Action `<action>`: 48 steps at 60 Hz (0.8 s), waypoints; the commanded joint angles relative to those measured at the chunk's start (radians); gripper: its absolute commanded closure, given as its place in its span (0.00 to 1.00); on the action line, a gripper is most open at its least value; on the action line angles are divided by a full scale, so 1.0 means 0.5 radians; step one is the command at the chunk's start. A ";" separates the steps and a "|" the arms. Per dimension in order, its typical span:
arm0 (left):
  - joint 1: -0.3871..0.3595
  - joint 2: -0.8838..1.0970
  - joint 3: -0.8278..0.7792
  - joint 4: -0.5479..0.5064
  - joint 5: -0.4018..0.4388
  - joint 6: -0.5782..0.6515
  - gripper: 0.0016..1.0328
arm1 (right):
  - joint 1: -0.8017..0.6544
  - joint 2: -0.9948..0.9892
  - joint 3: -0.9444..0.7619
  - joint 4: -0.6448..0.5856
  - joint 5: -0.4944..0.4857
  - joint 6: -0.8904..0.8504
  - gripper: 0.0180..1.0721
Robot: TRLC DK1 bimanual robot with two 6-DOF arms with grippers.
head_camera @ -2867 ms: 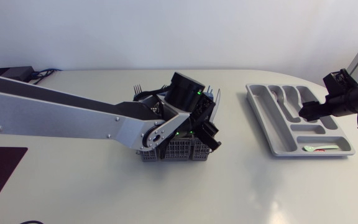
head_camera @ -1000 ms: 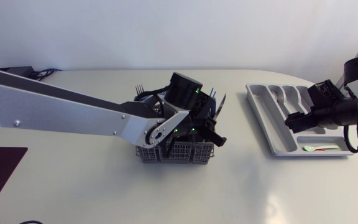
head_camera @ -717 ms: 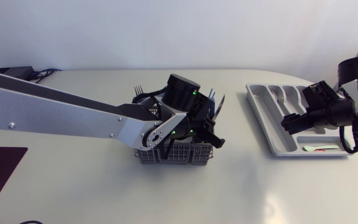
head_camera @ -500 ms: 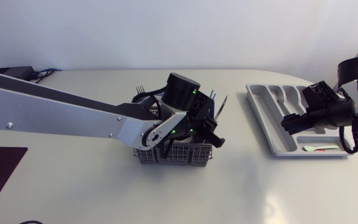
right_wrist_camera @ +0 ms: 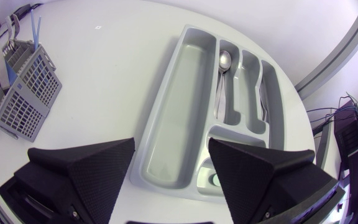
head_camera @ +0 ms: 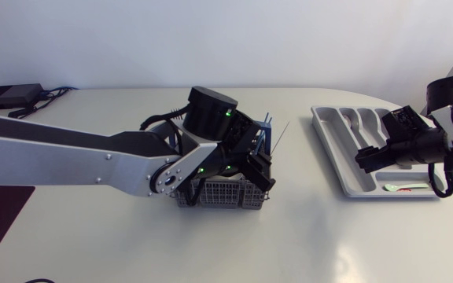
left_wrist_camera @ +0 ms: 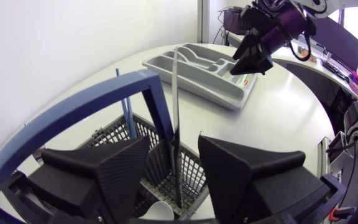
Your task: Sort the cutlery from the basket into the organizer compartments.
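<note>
My left gripper [left_wrist_camera: 174, 140] spread astride knife [left_wrist_camera: 174, 81] in basket [left_wrist_camera: 138, 127], aligning grasp; right gripper [right_wrist_camera: 171, 144] spread, empty, over organizer [right_wrist_camera: 180, 93].

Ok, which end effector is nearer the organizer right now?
Right. The right end effector hangs directly above the organizer. The left end effector is down at the basket, well apart from the organizer.

No legible text or labels anywhere.
</note>
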 commanded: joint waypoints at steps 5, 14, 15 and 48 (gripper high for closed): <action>-0.123 -0.130 -0.061 0.023 -0.045 0.086 0.46 | 0.016 -0.017 -0.056 0.030 0.017 0.033 0.19; -0.178 -0.114 -0.021 0.047 -0.097 0.135 0.45 | 0.013 -0.017 -0.065 0.030 0.017 0.033 0.19; -0.184 -0.105 -0.015 0.059 -0.104 0.144 0.45 | 0.016 -0.017 -0.065 0.030 0.017 0.030 0.19; -0.273 0.174 0.102 0.320 -0.352 0.359 0.35 | 0.010 0.016 -0.078 0.063 0.017 0.014 0.19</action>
